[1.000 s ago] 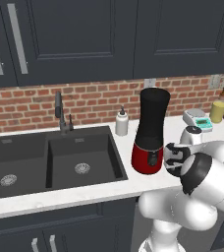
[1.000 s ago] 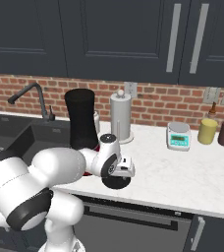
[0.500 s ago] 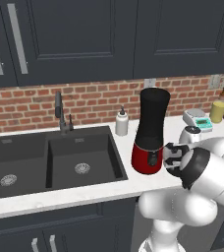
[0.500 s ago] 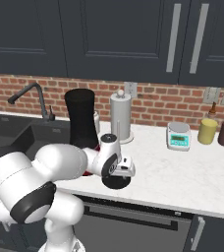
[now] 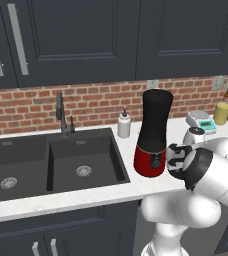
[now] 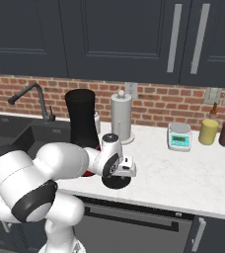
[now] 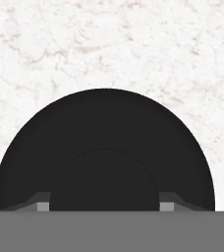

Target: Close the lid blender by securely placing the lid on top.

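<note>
The blender (image 5: 153, 130) stands on the white counter right of the sink, a red base under a tall black jar whose top is uncovered; it also shows as the blender (image 6: 82, 123). The lid (image 6: 116, 183), a flat black disc, is just above the counter in front of it to the right. Up close the lid (image 7: 104, 123) has its round knob low in the hand view. My gripper (image 7: 104, 205) hangs straight above the lid (image 6: 118, 174), closed on the knob, one fingertip (image 7: 43, 204) against each side of it.
A white soap bottle (image 5: 124, 125) stands behind the blender by the sink (image 5: 61, 160) and faucet (image 5: 61, 112). A paper towel holder (image 6: 122, 118), a kitchen scale (image 6: 179, 136) and two jars (image 6: 208, 132) line the back right. The counter's front edge runs just before the lid.
My hand has risen a little with the lid in its grip. The lid has come up slightly with it, and the blender stays where it was.
</note>
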Controlling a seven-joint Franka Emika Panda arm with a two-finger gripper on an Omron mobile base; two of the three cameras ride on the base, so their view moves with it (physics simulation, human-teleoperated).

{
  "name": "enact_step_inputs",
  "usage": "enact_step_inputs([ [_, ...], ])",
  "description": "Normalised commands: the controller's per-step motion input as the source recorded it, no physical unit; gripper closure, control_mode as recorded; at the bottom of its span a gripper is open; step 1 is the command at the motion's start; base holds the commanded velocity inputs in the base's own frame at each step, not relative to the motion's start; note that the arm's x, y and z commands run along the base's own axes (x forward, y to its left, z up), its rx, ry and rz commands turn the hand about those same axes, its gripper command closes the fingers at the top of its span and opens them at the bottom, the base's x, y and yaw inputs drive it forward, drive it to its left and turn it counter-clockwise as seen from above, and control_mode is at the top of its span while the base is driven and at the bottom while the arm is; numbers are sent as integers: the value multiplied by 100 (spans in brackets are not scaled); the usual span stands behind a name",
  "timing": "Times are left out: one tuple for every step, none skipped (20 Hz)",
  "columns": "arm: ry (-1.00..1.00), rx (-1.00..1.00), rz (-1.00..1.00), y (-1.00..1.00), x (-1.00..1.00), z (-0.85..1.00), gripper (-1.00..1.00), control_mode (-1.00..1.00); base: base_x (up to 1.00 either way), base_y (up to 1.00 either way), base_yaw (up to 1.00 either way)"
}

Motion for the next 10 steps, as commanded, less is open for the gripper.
enact_step_inputs([
  [0, 0, 0, 0, 0, 0, 100, -100, 0, 0, 0],
  [0, 0, 0, 0, 0, 0, 100, -100, 0, 0, 0],
  [0, 0, 0, 0, 0, 0, 100, -100, 0, 0, 0],
  [0, 0, 0, 0, 0, 0, 100, -100, 0, 0, 0],
  [0, 0, 0, 0, 0, 0, 100, -100, 0, 0, 0],
  [0, 0, 0, 0, 0, 0, 100, -100, 0, 0, 0],
  [0, 0, 0, 0, 0, 0, 100, -100, 0, 0, 0],
  [0, 0, 0, 0, 0, 1, 100, -100, 0, 0, 0],
  [0, 1, 0, 0, 0, 13, 100, -100, 0, 0, 0],
  [0, 3, 0, -5, 0, 25, 100, -100, 0, 0, 0],
])
